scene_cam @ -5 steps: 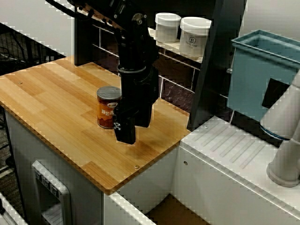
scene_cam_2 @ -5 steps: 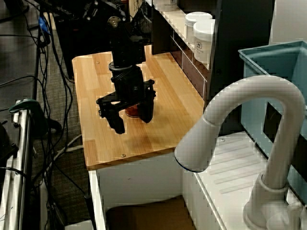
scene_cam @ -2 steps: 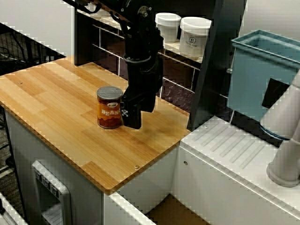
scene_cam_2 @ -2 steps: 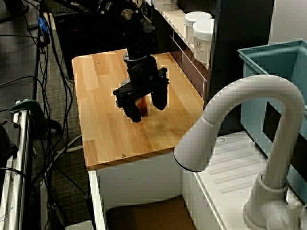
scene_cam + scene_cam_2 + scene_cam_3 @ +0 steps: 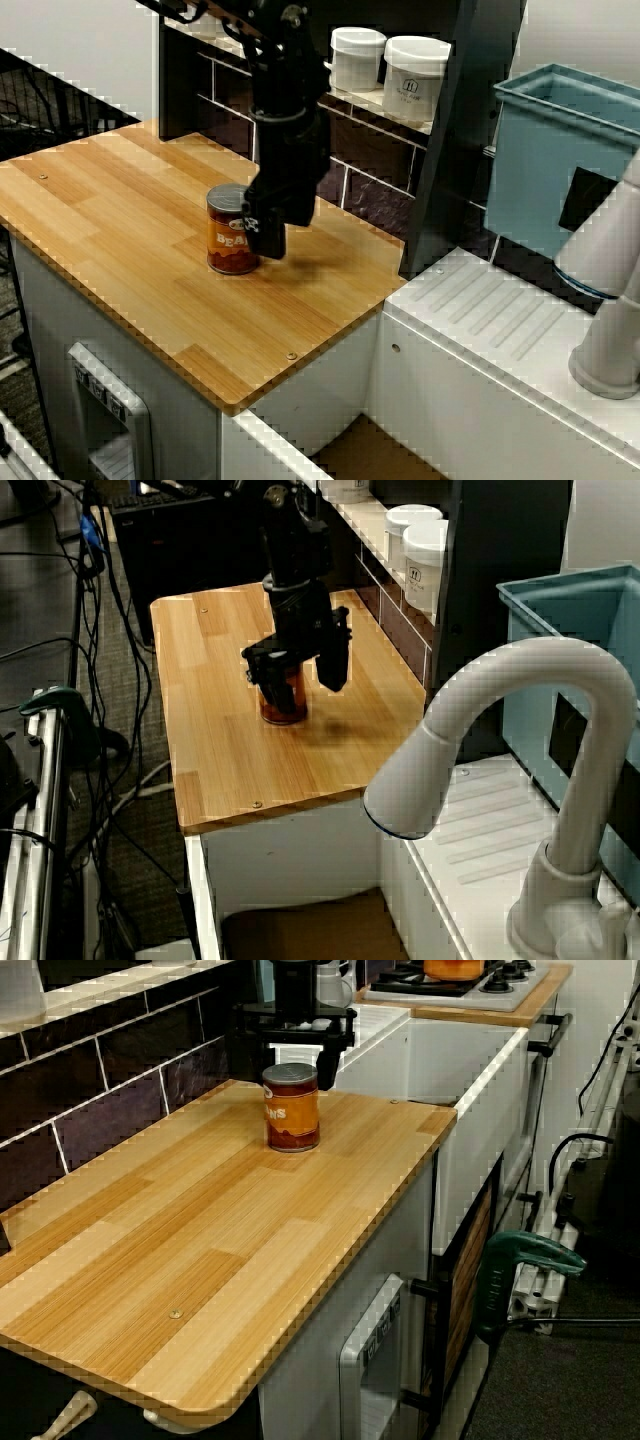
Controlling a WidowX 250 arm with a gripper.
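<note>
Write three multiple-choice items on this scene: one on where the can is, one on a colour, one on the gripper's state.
1. Where does the can stand?
A. In the sink
B. On the wooden counter
C. On the shelf

2. What colour is the bin?
A. Red
B. Yellow
C. Blue

3. How is the gripper?
A. Open
B. Shut on the can
C. Shut on nothing

Answers:
1 B: the can's base rests on the planks.
2 C: the bin's walls are blue-green.
3 A: the fingers stand wide apart by the can.
</note>
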